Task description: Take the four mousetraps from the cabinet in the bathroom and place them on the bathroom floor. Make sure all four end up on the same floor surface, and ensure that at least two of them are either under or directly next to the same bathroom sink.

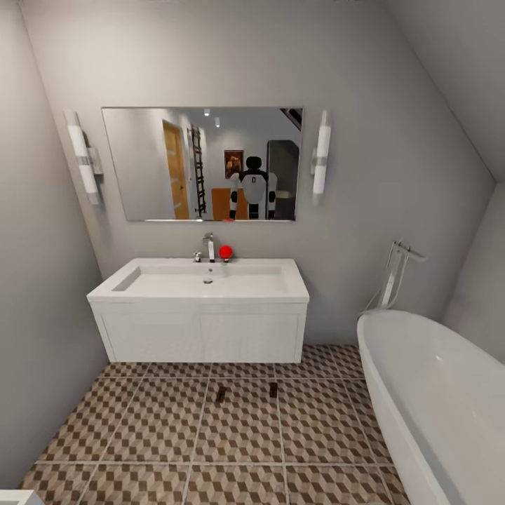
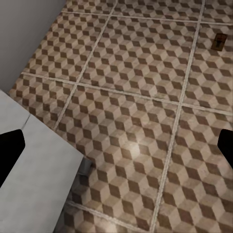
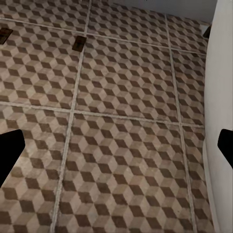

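Big picture first: patterned bathroom floor (image 1: 161, 435) running from the foreground up to the wall, white tub (image 1: 435, 400) hugging the right side. Wide white bathroom sink (image 1: 203, 280) with chrome tap (image 1: 209, 247) dead ahead on its hanging vanity, mirror (image 1: 202, 163) above flanked by two wall lights.

Progress check: looks like halfway. Two mousetraps already down on the tiles, left mousetrap (image 1: 221, 395) and right mousetrap (image 1: 273, 390), near each other and just in front of the vanity, so probably good enough for the "next to the sink" bit. Other two nowhere on this stretch of floor, so presumably still to fetch from the cabinet. Guessing a trip back there is next.

Tools: left tool (image 2: 116, 150) spread wide, dark fingertips (image 2: 9, 150) at opposite edges of the wrist view, nothing between them but tile. Same story for the right tool (image 3: 116, 150), wide open and empty, tub wall alongside.

Relative to the tools: both traps well apart from either one, lying farther out toward the vanity. One trap off in the distance from the left tool, both out ahead of the right one.
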You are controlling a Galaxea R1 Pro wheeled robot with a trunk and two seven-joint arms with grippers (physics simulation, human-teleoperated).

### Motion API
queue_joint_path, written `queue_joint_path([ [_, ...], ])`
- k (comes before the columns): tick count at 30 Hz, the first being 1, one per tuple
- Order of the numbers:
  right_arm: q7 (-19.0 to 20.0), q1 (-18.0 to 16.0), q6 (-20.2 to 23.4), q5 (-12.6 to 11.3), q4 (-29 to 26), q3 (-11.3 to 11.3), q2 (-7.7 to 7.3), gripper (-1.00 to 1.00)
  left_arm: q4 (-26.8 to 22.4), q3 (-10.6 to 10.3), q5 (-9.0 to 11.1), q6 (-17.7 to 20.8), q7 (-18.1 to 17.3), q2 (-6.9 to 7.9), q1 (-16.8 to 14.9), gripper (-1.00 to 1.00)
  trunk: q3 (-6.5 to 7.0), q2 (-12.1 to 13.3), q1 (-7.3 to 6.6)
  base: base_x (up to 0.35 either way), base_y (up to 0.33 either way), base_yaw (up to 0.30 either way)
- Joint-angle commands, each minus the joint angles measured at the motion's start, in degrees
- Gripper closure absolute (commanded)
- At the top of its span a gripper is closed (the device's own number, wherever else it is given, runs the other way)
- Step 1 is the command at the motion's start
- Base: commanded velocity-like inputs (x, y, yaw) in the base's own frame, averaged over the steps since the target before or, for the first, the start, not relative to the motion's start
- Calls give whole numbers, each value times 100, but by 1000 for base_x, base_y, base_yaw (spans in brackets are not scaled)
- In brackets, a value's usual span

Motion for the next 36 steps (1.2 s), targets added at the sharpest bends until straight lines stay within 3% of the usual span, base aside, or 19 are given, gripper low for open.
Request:
queue_joint_path([
  [1,-49,-10,-21,16,24,47,4,-100,15,-33,-27,-15,44,-7,-8,-100,11,36,-22,0,0,0],
  [36,-49,-10,-40,-28,24,30,4,-100,6,-33,-10,2,37,-19,-7,-100,639,1440,-791,0,0,0],
])
